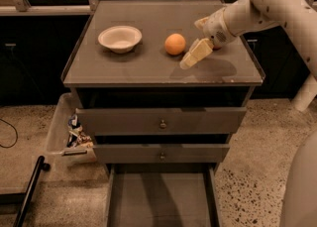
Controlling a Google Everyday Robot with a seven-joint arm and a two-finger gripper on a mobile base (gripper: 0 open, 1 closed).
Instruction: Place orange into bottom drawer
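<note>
Cream plastic claw [192, 42]: smooth, faint sheen, fingers apart, low over grey desk [148, 70], just right of small round orange [175, 44]. Orange skin smooth, matt. Desk top semi-gloss. White round bowl [120, 38] matt. Grey bottom drawer [163, 198] matt. Round brass knobs [162, 123] shiny metal.

Robot test lab, speckled concrete floor [247, 191], grey drawer cabinet [161, 119], clutter bin [59, 132] lower left, floor cable [7, 139] at left edge, gripper [196, 48] above cabinet top, upper right

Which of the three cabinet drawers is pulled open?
The bottom drawer, pulled out toward the camera; the two knobbed drawers above sit pushed in. The gripper hovers over the cabinet top beside the orange.
</note>
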